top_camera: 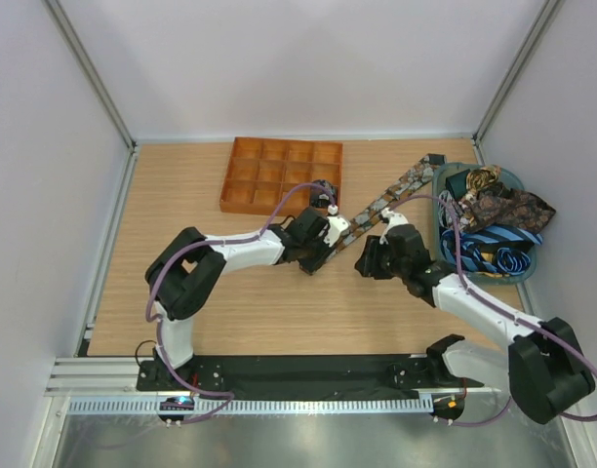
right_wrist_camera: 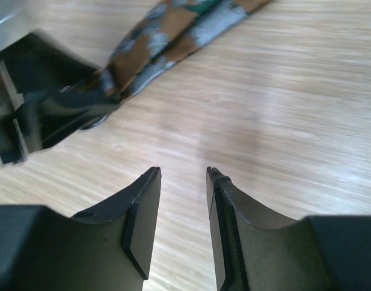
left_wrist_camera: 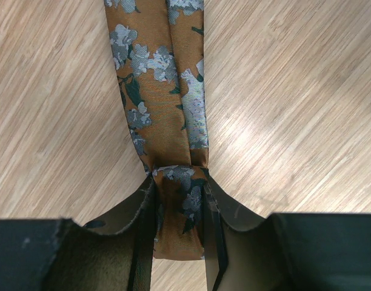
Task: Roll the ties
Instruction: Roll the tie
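A brown floral tie [top_camera: 391, 195] lies stretched across the wooden table, from my left gripper up-right towards the basket. My left gripper [top_camera: 318, 255] is shut on its near end, which is folded over between the jaws [left_wrist_camera: 178, 179]. The rest of the tie [left_wrist_camera: 164, 73] runs flat away from the fingers. My right gripper [top_camera: 364, 263] is open and empty [right_wrist_camera: 183, 173], low over bare wood just right of the left gripper. In the right wrist view the tie [right_wrist_camera: 173, 27] and the left gripper [right_wrist_camera: 58, 109] show at the upper left. More ties, paisley [top_camera: 503, 205] and blue striped [top_camera: 494, 249], lie piled in the basket.
A teal basket [top_camera: 529, 265] holding the pile stands at the right edge. An orange gridded tray [top_camera: 279, 174] sits at the back centre, just behind the left wrist. White walls enclose the table on three sides.
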